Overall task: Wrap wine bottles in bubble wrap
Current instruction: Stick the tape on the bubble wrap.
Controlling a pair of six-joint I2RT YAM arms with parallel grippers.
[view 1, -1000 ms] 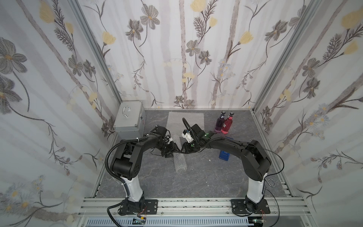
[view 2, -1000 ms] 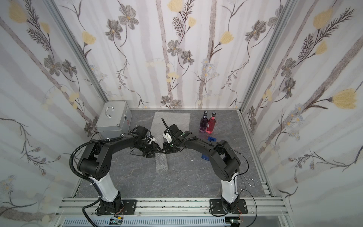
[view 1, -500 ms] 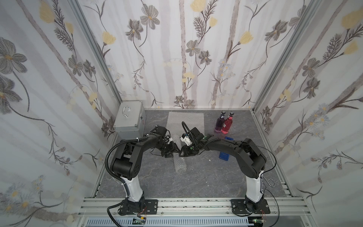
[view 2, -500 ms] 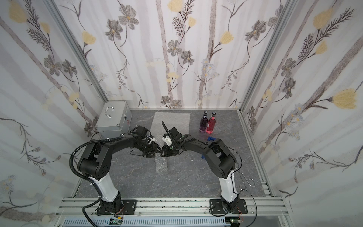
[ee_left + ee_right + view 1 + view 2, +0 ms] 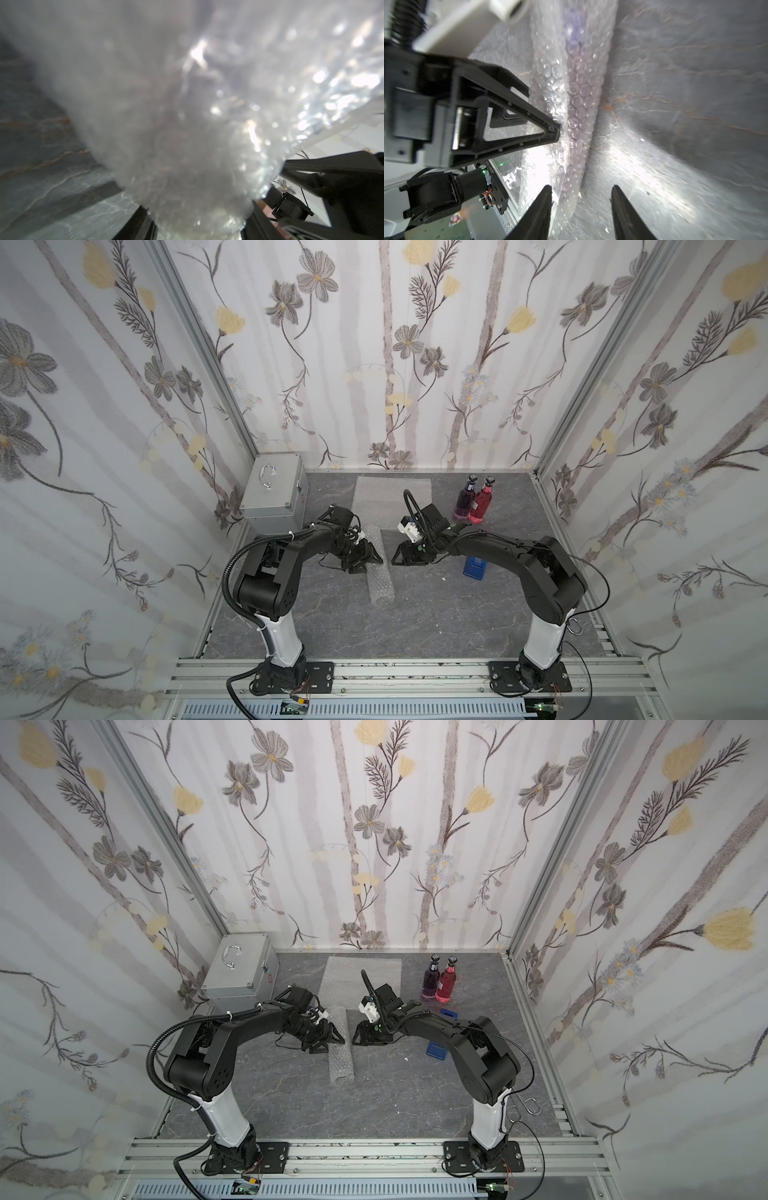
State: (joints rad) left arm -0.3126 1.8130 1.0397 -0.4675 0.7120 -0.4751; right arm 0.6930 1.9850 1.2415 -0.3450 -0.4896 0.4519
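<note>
A rolled bubble wrap [image 5: 380, 572] [image 5: 340, 1052] lies on the grey floor, and a purple wine bottle [image 5: 574, 39] shows faintly through its layers. My left gripper [image 5: 369, 559] [image 5: 198, 209] is shut on this roll, which fills the left wrist view between the two fingers [image 5: 143, 222]. My right gripper [image 5: 397, 560] [image 5: 581, 191] stands open just to the right of the roll, whose loose edge [image 5: 566, 187] reaches in beside one fingertip. Two more wine bottles, one purple [image 5: 464, 499] and one red-pink [image 5: 482, 502], stand upright at the back right. A flat bubble wrap sheet [image 5: 386, 495] lies at the back.
A silver metal case [image 5: 274, 491] stands in the back left corner, close behind the left arm. A blue tape dispenser [image 5: 474, 568] sits under the right forearm. Patterned walls close in the floor on three sides.
My right gripper has opened wider and drawn back a little to the right, off the roll. The left gripper and the roll have stayed put.
</note>
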